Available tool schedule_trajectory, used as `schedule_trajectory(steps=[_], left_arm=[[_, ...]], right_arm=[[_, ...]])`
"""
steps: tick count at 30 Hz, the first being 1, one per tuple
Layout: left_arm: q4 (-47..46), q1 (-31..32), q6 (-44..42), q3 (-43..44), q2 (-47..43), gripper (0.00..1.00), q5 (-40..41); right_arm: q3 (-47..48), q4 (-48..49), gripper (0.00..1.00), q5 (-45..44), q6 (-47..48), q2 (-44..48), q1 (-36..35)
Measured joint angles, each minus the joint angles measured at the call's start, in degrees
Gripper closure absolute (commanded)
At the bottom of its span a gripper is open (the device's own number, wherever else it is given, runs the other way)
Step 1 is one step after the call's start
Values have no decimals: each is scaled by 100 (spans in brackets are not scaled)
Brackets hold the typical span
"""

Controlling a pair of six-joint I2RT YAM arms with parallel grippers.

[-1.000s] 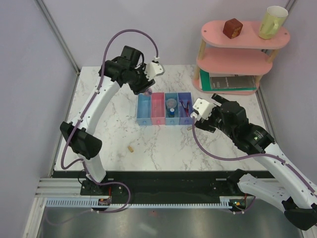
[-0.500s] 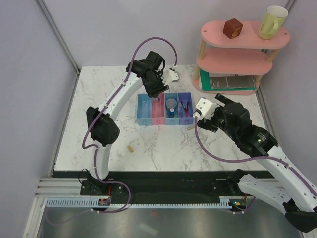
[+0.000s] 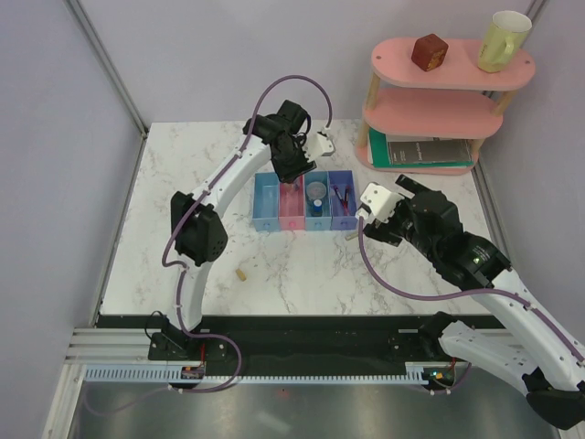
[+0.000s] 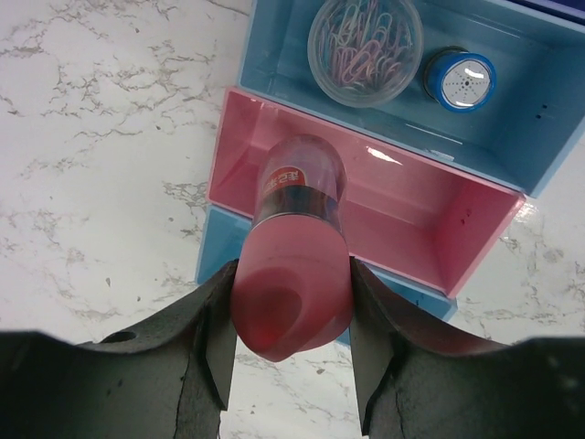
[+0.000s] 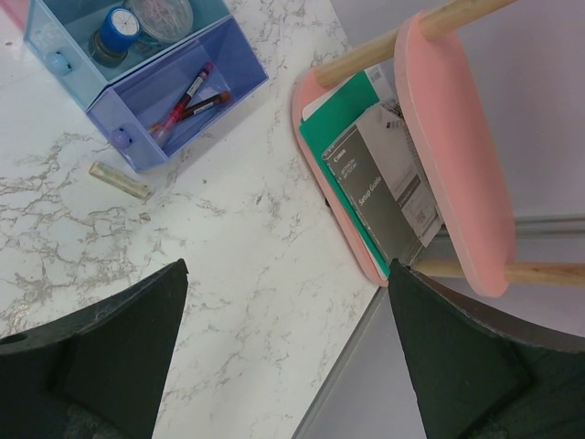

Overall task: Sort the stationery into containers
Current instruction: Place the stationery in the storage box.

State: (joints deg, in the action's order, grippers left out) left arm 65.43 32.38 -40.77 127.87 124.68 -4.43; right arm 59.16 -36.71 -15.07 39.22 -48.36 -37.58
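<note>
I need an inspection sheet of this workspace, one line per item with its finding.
Surface: marble table, two beige pieces loose on it.
Job's things: pink cylinder over the pink bin; clear tub and blue cylinder in a light blue bin; two pens in the purple bin.
Clutter: nothing seen.
Grippers: left gripper shut on pink cylinder; right gripper open, empty.
Cables: purple cables loop along both arms.
Surroundings: pink shelf holding brown cube, yellow mug, booklets.
</note>
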Motion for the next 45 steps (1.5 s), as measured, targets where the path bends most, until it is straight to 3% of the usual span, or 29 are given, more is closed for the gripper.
schedule_trajectory(steps=[10, 16, 18, 22, 31, 45], left_arm=[[-315, 0, 7, 0, 304, 97, 190], [-468, 0, 7, -2, 323, 74, 262], [-496, 0, 7, -4, 332, 59, 264], [-588, 0, 7, -46, 376, 46, 262], [-684, 0, 7, -170, 431, 31, 278], [-726, 2, 90, -170, 363, 18, 273]], right_arm=[[-63, 13, 2, 2, 0, 52, 0], [-129, 59, 2, 20, -2, 107, 0], [-162, 61, 2, 20, -2, 114, 0], [-173, 72, 2, 22, -2, 122, 0], [-175, 72, 2, 22, -4, 155, 11], [-192, 72, 2, 22, -7, 197, 33]])
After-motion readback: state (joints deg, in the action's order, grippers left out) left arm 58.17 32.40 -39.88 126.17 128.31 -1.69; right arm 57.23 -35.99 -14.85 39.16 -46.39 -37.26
